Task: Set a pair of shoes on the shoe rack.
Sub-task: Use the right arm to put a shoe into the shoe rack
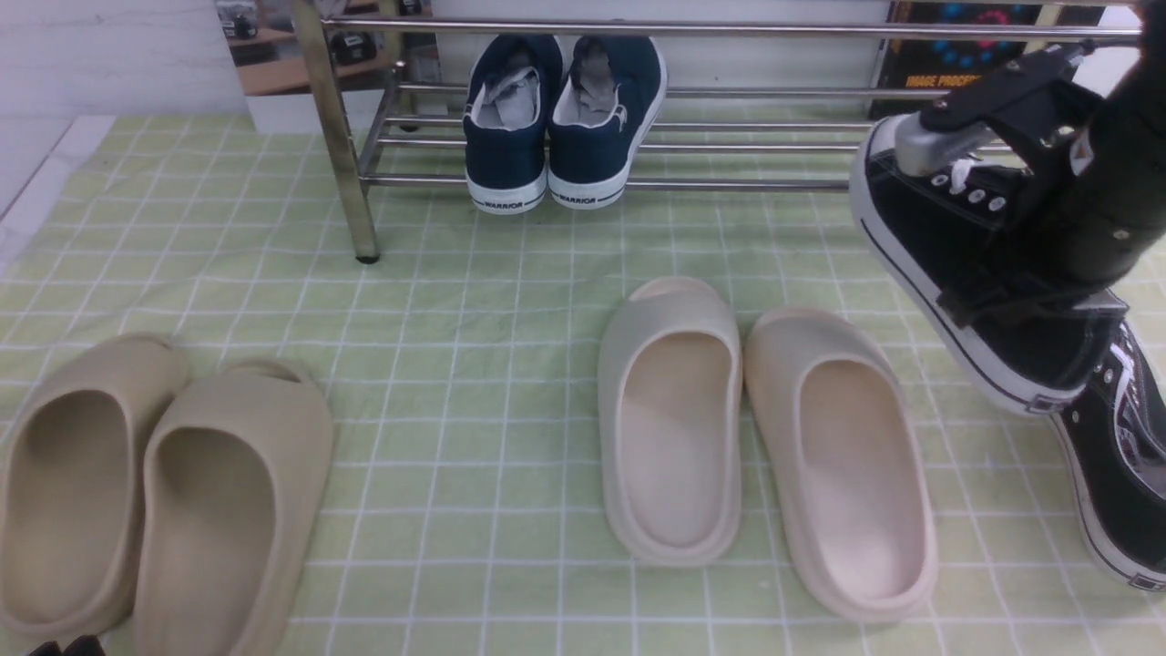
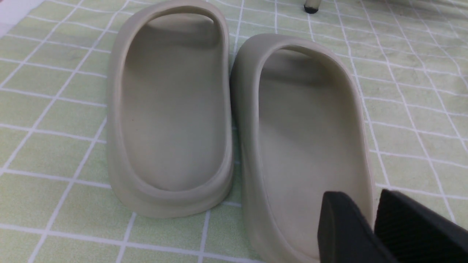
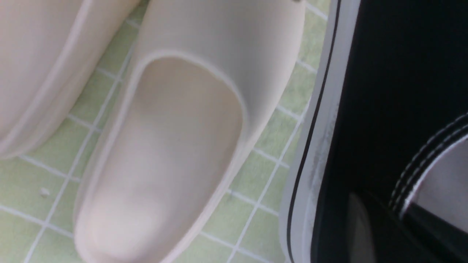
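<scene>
Starting at the right fingers (image 1: 997, 96), a closed grip on one black sneaker (image 1: 938, 237) is seen. The shoe is held clear of the checked cloth (image 1: 474, 364) and tilted, its toe pointed ahead, presumably so that it can be carried over the front bar of the shoe rack (image 1: 729, 185) just beyond the fingers. Below and behind the fingers, the second black sneaker (image 1: 1116, 465) is left on the cloth, not yet fetched. To the left of the fingers, a pair of cream slides (image 1: 765, 437) lies untouched. Farther ahead and left, navy sneakers (image 1: 560, 118) are parked on the rack, so the bare bars straight ahead are judged the likely landing place. The left fingers (image 2: 343, 230) are set narrowly apart with nothing between them, hanging just above a pair of beige slides (image 2: 172, 109). They are probably parked there to stay out of the way.
</scene>
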